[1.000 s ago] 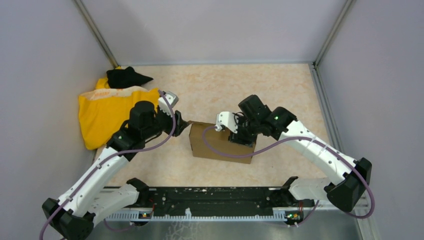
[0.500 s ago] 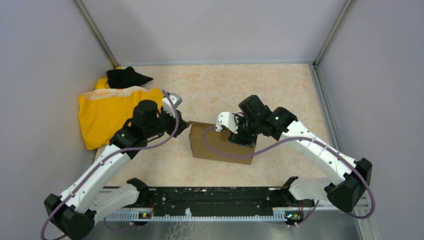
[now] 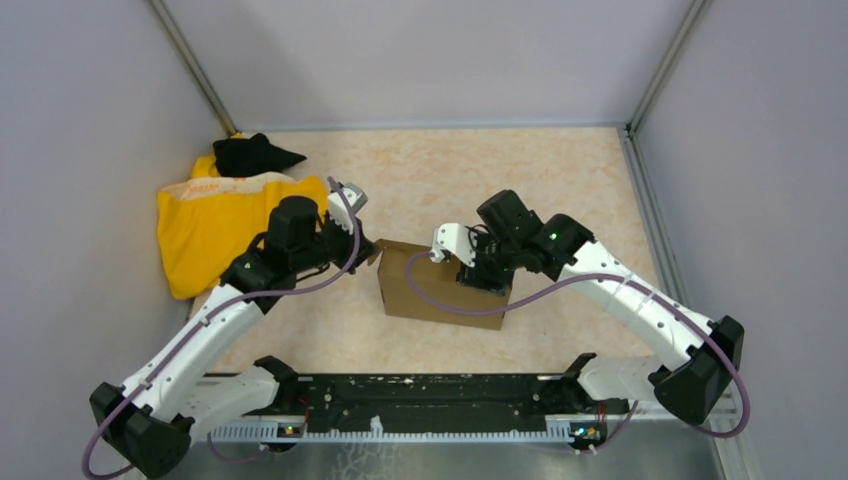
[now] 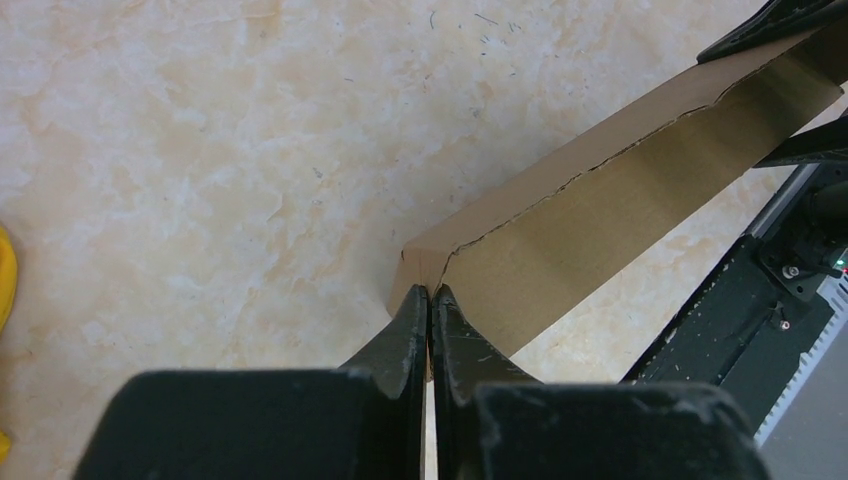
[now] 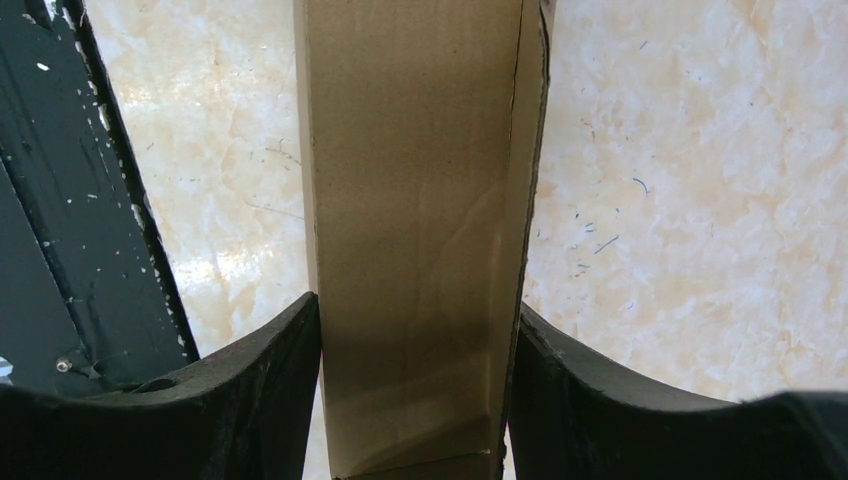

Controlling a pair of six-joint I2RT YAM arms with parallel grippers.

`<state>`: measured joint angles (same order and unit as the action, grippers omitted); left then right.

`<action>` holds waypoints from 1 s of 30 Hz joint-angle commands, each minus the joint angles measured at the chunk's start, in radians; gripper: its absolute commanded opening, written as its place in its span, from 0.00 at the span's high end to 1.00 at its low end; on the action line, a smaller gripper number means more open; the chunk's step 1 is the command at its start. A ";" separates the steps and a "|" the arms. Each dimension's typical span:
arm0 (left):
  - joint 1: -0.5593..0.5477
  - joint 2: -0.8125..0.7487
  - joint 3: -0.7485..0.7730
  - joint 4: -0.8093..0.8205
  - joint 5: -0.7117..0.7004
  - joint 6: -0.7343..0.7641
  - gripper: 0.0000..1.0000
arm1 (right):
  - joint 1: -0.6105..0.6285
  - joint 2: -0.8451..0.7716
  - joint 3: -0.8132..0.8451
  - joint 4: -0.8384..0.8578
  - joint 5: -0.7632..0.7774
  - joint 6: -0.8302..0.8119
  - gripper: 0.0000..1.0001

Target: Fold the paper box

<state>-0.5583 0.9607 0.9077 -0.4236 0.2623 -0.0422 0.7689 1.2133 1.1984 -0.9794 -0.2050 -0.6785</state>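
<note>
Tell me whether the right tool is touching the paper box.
Touching. The right wrist view shows the right tool closed on the paper box, both fingers pressed against its sides without a gap.

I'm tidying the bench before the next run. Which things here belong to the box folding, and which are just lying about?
Job: cardboard box, clamped in the right pincer; left pincer shut at its corner.
Lying about: yellow cloth; black cloth on its far end.
</note>
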 commanded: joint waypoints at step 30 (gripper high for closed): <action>-0.002 0.102 0.160 -0.078 0.049 -0.227 1.00 | 0.041 0.006 -0.067 0.023 0.020 0.072 0.83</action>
<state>-0.5537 1.0550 1.0138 -0.5098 0.2516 -0.2165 0.7906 1.2003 1.1782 -0.9497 -0.1703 -0.6277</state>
